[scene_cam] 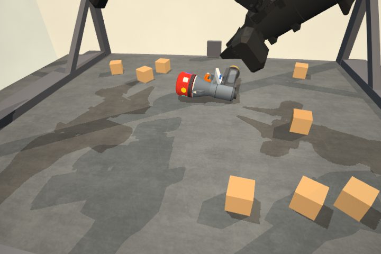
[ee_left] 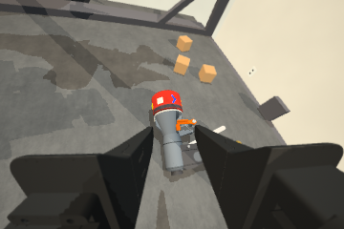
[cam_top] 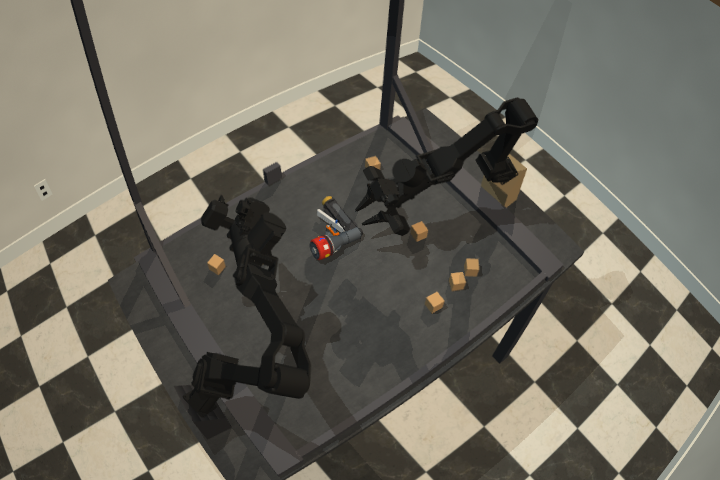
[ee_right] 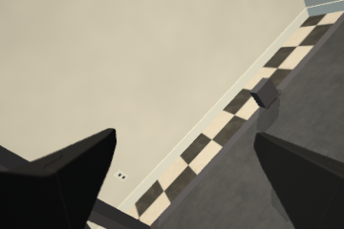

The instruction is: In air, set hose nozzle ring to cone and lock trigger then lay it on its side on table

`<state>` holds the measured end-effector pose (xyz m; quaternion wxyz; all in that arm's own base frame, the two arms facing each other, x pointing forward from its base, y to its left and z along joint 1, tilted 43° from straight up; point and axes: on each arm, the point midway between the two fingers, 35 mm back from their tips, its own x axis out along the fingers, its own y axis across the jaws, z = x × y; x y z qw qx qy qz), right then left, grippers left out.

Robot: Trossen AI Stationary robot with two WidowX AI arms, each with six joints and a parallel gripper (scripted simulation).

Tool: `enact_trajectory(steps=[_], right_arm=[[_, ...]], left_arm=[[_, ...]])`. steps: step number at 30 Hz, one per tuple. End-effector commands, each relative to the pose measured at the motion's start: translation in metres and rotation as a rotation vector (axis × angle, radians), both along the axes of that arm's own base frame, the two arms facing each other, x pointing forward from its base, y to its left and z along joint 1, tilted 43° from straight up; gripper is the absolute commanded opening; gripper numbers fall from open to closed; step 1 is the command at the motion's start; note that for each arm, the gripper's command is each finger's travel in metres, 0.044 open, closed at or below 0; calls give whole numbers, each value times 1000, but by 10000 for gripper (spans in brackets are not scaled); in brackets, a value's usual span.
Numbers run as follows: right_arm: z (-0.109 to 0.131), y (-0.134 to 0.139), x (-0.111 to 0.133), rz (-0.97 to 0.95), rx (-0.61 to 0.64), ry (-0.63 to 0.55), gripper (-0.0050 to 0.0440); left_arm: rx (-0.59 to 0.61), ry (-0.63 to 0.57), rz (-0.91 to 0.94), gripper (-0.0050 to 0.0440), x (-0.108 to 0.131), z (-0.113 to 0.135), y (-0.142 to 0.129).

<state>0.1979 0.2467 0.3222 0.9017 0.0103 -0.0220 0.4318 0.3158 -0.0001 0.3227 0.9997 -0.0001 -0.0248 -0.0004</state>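
the hose nozzle is partly hidden by the left gripper, jaws parted, nothing held; the right gripper is spread wide, unloaded. no lettering can be read.

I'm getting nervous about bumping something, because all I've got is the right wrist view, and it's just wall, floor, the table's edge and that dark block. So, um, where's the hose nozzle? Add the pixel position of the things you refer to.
Observer: The hose nozzle [cam_top: 346,240] [scene_cam: 224,91] [ee_left: 173,155] lies on its side on the table, as the exterior view shows.
Operator: Okay, and is the other arm already holding it?
Observer: No, the left end effector [cam_top: 359,217] [scene_cam: 228,56] [ee_left: 174,130] has its fingers partly open, with nothing between them.
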Motion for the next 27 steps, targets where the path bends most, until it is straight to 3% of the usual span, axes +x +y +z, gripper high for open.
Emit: enact_trajectory(steps=[1,24,27], right_arm=[[6,1,-2,2,11,-10,414],[6,1,-2,2,11,-10,414],[6,1,-2,2,11,-10,414]], left_arm=[[3,-18,2,367,-3,8,0],[3,-18,2,367,-3,8,0],[65,21,8,367,7,13,-4]])
